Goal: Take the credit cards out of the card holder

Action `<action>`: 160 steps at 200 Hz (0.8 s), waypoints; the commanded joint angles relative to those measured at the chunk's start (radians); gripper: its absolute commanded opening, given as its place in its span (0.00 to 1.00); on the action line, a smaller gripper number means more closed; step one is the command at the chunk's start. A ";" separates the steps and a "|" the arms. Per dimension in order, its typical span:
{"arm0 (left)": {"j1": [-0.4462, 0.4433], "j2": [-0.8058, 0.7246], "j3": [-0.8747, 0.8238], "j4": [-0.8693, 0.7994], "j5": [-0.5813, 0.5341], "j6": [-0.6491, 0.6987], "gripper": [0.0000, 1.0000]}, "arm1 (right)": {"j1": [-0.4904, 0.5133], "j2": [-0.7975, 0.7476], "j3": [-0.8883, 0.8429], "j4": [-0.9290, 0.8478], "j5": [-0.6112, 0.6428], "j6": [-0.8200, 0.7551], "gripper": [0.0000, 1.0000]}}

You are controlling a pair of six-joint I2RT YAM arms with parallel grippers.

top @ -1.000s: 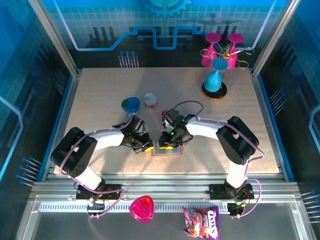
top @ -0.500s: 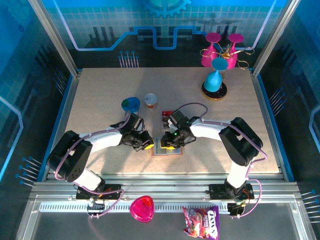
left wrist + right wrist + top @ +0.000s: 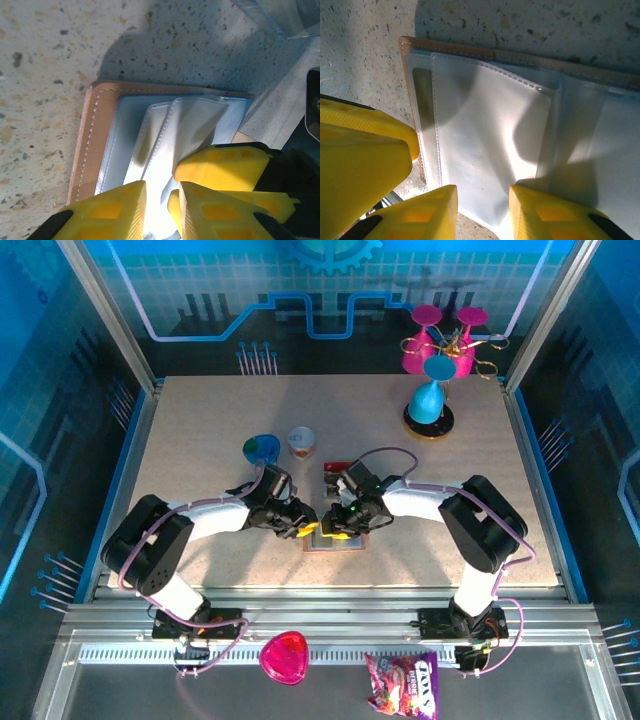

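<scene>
At six o'clock on the speckled table [image 3: 200, 440], the tan card holder [image 3: 335, 544] lies open, its clear sleeves facing up. The left gripper [image 3: 303, 529] meets it from nine o'clock, yellow jaws a narrow slit apart over a sleeve. The right gripper [image 3: 338, 526] reaches in from one o'clock, jaws moderately parted astride another sleeve. A dark red card [image 3: 334, 473] lies just beyond, at twelve o'clock.

Centre front: we see the left gripper [image 3: 302, 529] and the right gripper [image 3: 339, 530] crowding the card holder [image 3: 350, 544], with little gap between them.
Behind left arm: blue dish [image 3: 262, 448], small cup [image 3: 301, 441].
Far right: blue goblet [image 3: 428, 400].
Open: we find bare table [image 3: 190, 440] far left and near right.
</scene>
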State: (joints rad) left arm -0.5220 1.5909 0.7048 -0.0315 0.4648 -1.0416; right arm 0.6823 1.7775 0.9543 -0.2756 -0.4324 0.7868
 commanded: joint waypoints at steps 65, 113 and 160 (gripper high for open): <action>-0.011 0.048 0.001 0.009 0.018 -0.005 0.28 | -0.020 -0.028 -0.043 0.027 -0.025 0.025 0.32; -0.015 0.058 0.001 0.014 0.021 -0.004 0.29 | -0.025 -0.033 -0.062 0.051 -0.035 0.038 0.30; -0.024 0.075 0.005 0.045 0.042 -0.017 0.28 | -0.028 -0.032 -0.069 0.074 -0.047 0.046 0.30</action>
State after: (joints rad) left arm -0.5270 1.6363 0.7048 0.0013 0.4728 -1.0485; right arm 0.6659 1.7596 0.9020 -0.2108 -0.4652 0.8165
